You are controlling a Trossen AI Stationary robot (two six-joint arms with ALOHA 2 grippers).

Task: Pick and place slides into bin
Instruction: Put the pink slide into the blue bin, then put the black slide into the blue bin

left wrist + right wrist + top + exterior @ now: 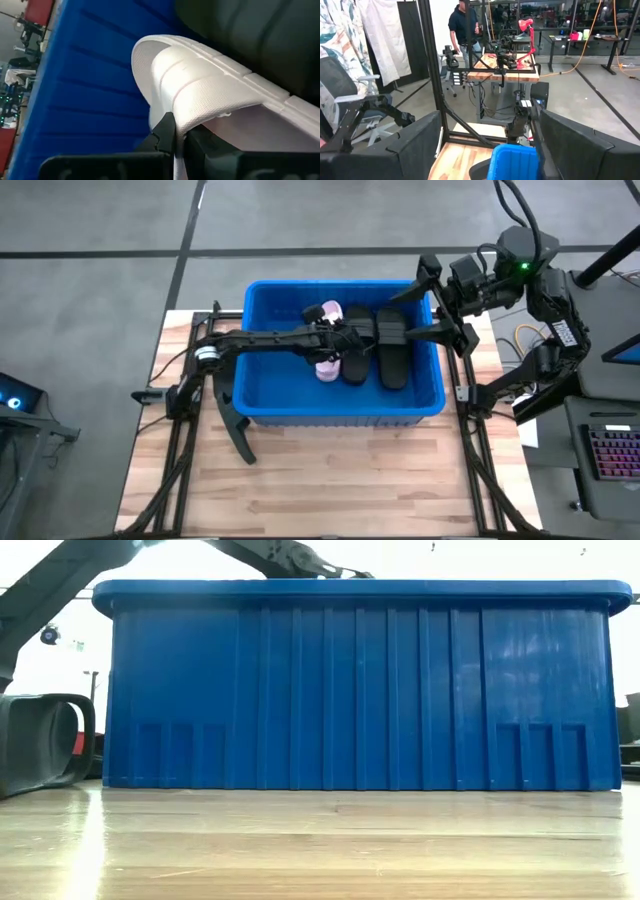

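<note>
The blue bin (262, 385) stands in the middle of the wooden table. Inside it two black slides (392, 352) lie side by side on the floor. My left gripper (345, 338) reaches into the bin from the left and is shut on a pale pink slide (327, 368) next to the black ones. My right gripper (440, 305) hangs open above the bin's far right corner with nothing between its fingers. In the low view the bin's front wall (360, 690) hides everything inside. My left gripper (180, 137) pinches the edge of the pink slide's wide strap (200, 107) between its two fingers (165, 132). The fingers come in slanting down from the table's left, across the slide. Whether the sole rests on the bin floor does not show.
Bare wooden table (340, 480) lies in front of the bin. A dark part of the left arm's stand (40, 745) sits at the table's left. Beyond the table are a desk with a keyboard (610, 455), another workbench, and a person (465, 25).
</note>
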